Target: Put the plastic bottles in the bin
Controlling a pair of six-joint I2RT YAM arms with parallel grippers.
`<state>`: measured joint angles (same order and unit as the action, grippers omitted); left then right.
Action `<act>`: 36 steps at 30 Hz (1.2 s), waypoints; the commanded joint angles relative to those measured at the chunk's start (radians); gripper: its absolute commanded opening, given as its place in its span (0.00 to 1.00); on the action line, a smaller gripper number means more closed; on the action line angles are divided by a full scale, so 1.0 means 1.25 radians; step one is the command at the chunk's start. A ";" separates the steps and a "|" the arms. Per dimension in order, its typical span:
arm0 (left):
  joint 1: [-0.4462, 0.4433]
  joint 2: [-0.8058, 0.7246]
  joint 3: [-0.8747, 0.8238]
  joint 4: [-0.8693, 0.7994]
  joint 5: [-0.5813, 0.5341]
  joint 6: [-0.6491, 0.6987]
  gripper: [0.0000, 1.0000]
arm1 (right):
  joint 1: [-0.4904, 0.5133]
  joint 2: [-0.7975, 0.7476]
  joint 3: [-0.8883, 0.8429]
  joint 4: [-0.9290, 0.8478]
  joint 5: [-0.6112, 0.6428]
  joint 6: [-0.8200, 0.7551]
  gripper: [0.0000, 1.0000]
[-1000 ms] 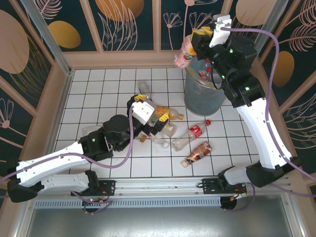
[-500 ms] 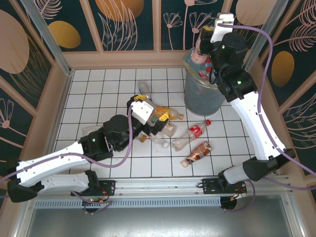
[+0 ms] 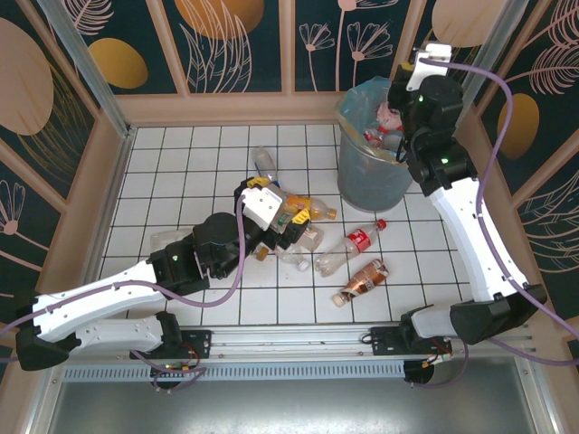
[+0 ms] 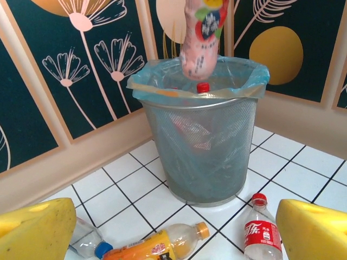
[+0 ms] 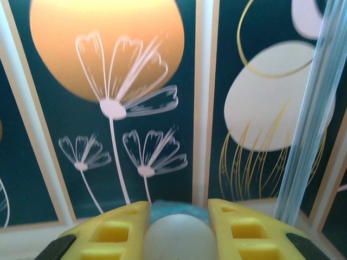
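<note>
The bin (image 3: 373, 172), grey wire mesh with a blue bag, stands at the back right and holds several bottles. My right gripper (image 3: 403, 101) is above its opening, shut on a pink-labelled bottle (image 4: 201, 40) that hangs upright with its lower end at rim height. That bottle's pale rounded end (image 5: 178, 238) sits between the yellow fingers (image 5: 116, 230). My left gripper (image 3: 288, 217) is open high over the floor bottles, its fingertips (image 4: 32, 233) wide apart with nothing between them. Ahead of it lie an orange bottle (image 4: 157, 246), a red-labelled bottle (image 4: 257, 230) and a blue-capped bottle (image 4: 89, 241).
More bottles lie on the white tiles: a brown-labelled one (image 3: 362, 278), a clear one (image 3: 262, 161) by my left gripper and a crushed one (image 3: 163, 240) at the left. Patterned walls close off the back and sides.
My right arm has swung right, carrying the pink bottle from beside the bin's left rim to over its opening. The left arm has stayed put.
</note>
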<state>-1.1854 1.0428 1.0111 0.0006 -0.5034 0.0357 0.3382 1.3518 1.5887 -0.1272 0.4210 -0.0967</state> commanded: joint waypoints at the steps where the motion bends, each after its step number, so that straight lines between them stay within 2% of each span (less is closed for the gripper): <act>1: 0.000 0.004 -0.014 0.024 0.008 -0.028 0.94 | -0.031 -0.015 -0.076 0.038 -0.073 0.062 0.00; 8: 0.001 0.008 -0.018 0.013 0.003 -0.041 0.95 | -0.102 -0.003 -0.201 0.034 -0.185 0.115 0.00; 11: 0.000 0.009 -0.021 0.012 0.001 -0.046 0.94 | -0.126 0.005 -0.237 0.026 -0.203 0.117 0.00; 24: 0.000 0.031 -0.022 0.001 0.009 -0.069 0.95 | -0.185 0.092 -0.271 -0.007 -0.280 0.115 0.17; 27: 0.000 0.028 -0.024 -0.002 0.007 -0.071 0.95 | -0.188 0.109 -0.265 -0.014 -0.290 0.113 0.24; 29: 0.000 0.025 -0.025 -0.004 0.003 -0.072 0.95 | -0.187 0.118 -0.245 -0.033 -0.301 0.116 0.36; 32: 0.000 0.020 -0.026 -0.003 -0.003 -0.073 0.95 | -0.187 0.119 -0.212 -0.056 -0.321 0.127 0.47; 36: 0.000 0.021 -0.025 0.002 -0.006 -0.072 0.95 | -0.184 0.100 -0.166 -0.072 -0.347 0.141 0.54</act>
<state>-1.1854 1.0821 0.9871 -0.0040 -0.4992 -0.0395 0.1043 1.4822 1.3266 -0.1787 0.0441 0.0498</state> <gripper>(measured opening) 0.947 0.529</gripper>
